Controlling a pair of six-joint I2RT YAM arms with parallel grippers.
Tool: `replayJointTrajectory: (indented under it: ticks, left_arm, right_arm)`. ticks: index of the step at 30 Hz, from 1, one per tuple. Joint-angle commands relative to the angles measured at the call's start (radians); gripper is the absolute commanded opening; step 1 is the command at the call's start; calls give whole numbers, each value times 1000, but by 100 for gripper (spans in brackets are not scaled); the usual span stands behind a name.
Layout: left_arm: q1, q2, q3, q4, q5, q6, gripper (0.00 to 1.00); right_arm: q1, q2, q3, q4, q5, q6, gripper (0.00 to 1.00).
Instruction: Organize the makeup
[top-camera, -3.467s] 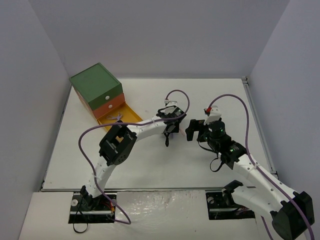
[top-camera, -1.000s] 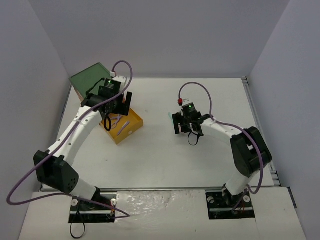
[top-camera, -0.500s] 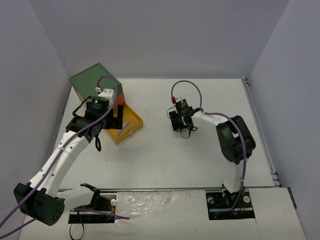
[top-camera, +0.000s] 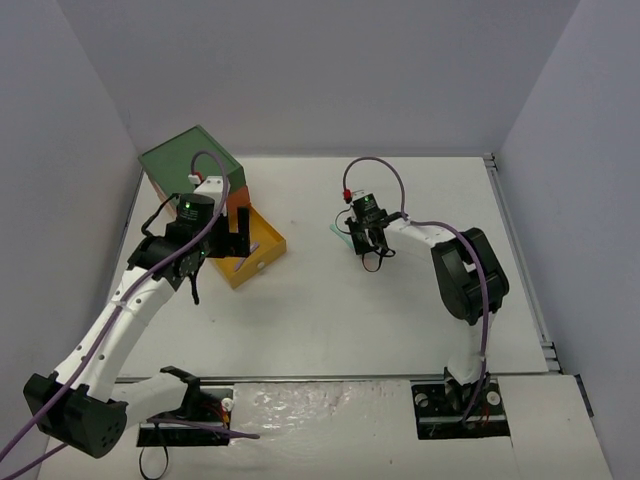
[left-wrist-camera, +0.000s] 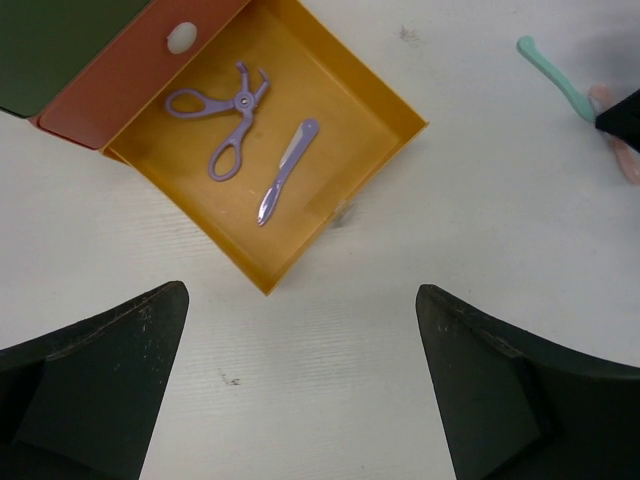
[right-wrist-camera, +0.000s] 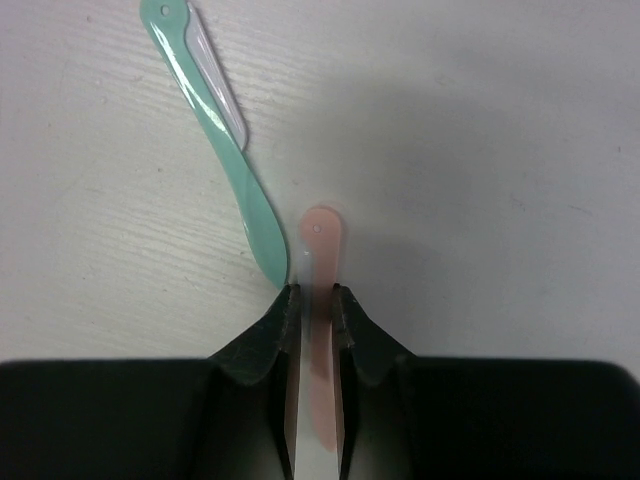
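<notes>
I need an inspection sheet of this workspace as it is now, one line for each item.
Surface: white table, a few faint marks.
Job's things: purple scissor-like tool and purple stick lie in the open yellow drawer; teal tool lies on the table, pink tool beside it.
Clutter: nothing seen.
Grippers: left gripper open, above the table near the drawer; right gripper shut on the pink tool.
Cables: purple cables loop over both arms.
Surroundings: green-topped box far left; grey walls.
</notes>
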Motion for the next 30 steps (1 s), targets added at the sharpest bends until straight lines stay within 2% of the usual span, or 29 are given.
replayJointTrajectory:
  ticks: [1,9,15,18,24,30]
  left_arm:
    - [4,-15,17,100,112,-84,97]
    - [-41,36,24,205,253,-230,96]
    - [-125,81,57,250,253,-303,87]
    - [-153,91,60,281,263,-331,79]
    - [-199,109,55,326,274,-367,67]
    - [-217,128,26,413,313,-395,59]
  right_arm:
    - [27,-76,-64,-46,10,-25,0]
    - [195,-389,-233,194,-48,-13,0]
    - [290,-565,-351,462,-125,-1,0]
    - [313,-608,-387,567,-158,9,0]
    - [333,-650,-425,673,-196,38,0]
    - [335,-661,-451,748,-247,74,0]
